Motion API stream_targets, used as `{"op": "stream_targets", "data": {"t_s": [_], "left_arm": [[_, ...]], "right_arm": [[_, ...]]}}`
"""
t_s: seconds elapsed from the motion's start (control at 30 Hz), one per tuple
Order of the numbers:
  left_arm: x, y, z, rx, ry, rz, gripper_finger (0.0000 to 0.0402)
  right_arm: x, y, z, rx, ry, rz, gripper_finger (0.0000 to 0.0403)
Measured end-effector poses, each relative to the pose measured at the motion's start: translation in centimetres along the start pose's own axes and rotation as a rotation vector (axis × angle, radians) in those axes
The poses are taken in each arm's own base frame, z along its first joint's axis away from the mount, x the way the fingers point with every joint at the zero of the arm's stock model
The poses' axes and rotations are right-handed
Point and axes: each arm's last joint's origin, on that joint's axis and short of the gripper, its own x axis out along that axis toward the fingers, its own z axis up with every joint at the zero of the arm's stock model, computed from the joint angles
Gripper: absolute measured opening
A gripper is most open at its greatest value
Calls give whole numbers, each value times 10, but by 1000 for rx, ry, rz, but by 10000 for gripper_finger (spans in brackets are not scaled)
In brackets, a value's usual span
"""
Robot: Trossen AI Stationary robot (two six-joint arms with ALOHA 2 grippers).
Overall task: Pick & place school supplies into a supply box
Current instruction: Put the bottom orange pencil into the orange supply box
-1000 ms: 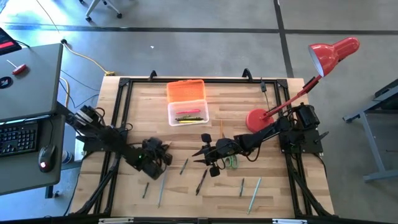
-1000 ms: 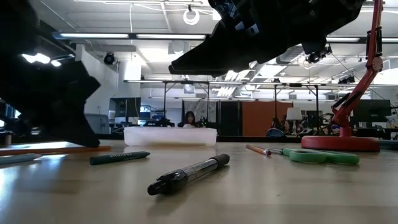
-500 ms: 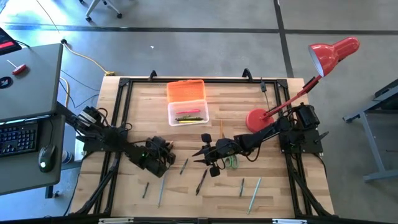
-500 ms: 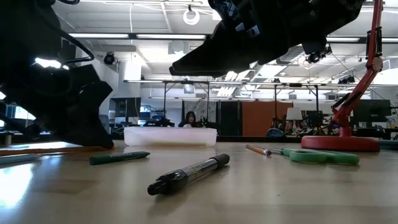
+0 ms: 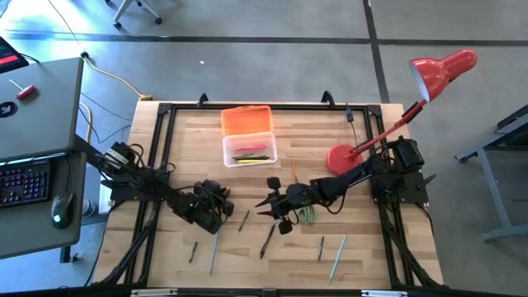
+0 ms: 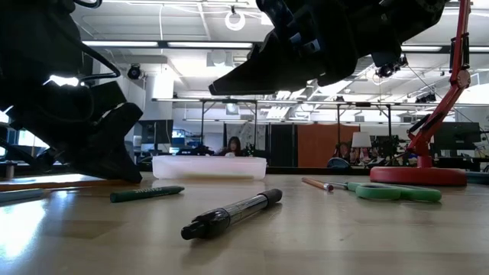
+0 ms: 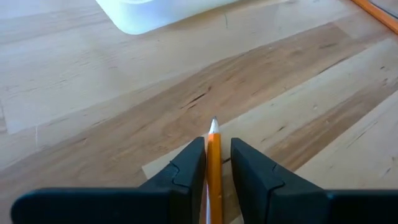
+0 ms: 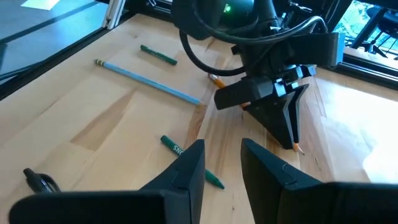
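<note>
Pencil (image 7: 213,165), orange, thin, stiff and light, sits between the left gripper (image 7: 213,168) fingers, point forward at 12 o'clock; whether they pinch it cannot be told. A mid-shaft hold would suit, since it may swivel. Left gripper (image 5: 208,206) stands at 7 o'clock of the box (image 5: 248,134). Right gripper (image 8: 221,165) hangs slightly apart, empty. Both wrist views show the pencil tip (image 8: 297,148), with the pencil lying about flat on the table.

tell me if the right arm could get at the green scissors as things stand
Probably yes. The green scissors lie on the table just beside the right gripper, its jaws empty and apart, nothing lying over them. The red lamp base sits farther back, clear of them.
</note>
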Motion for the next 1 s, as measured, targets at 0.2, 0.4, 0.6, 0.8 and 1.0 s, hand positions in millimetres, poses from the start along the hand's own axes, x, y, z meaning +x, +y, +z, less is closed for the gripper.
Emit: {"op": "stream_targets", "data": {"t_s": [0.2, 0.4, 0.6, 0.8, 1.0], "left_arm": [[0, 0, 0, 22, -2, 2, 113], [6, 1, -6, 41, -53, 12, 113], [15, 3, -32, 60, -223, -15, 113], [13, 10, -50, 81, -348, -41, 113], [12, 9, -50, 86, -346, -46, 98]], "right_arm": [[0, 0, 0, 2, 0, 0, 83], [0, 0, -2, 26, 18, -9, 83], [0, 2, -6, 106, 64, 0, 83], [0, 3, -6, 152, 68, 0, 83], [0, 3, -6, 150, 67, 1, 83]]}}
